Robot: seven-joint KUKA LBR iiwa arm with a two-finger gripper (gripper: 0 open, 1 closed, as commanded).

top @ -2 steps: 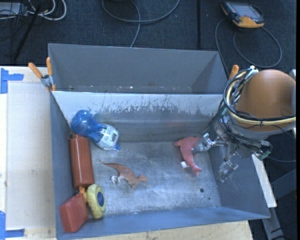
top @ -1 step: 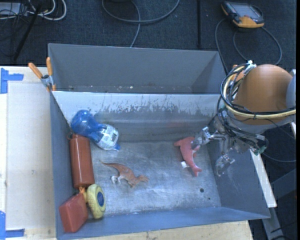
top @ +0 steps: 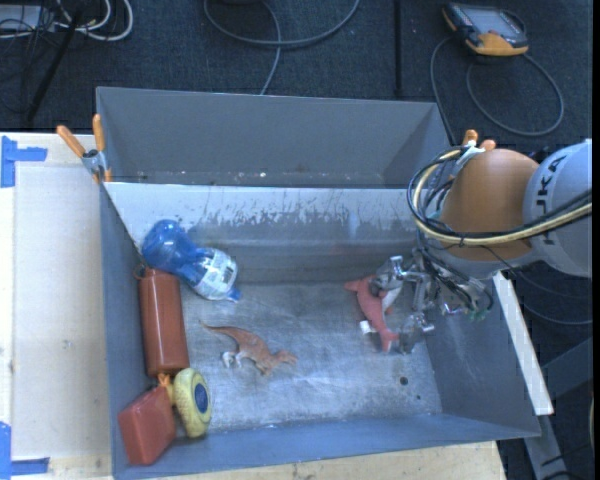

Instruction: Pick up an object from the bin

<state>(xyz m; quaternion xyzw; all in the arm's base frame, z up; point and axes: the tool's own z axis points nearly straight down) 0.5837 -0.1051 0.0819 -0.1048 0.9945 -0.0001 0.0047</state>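
Note:
My gripper point(top: 412, 304) is low in the right part of the bin, by the right wall. A small pinkish-red toy figure point(top: 372, 311), long and curved, lies on the floor right against the gripper's left side; whether it is held I cannot make out. A brown toy lizard point(top: 250, 347) lies on the floor in the middle, well to the gripper's left.
Along the left wall lie a clear blue plastic bottle with a white label, a red-brown cylinder point(top: 163, 320), a yellow tape measure point(top: 192, 401) and a red block point(top: 145, 430). The arm's orange cover and looped cables hang over the right rim.

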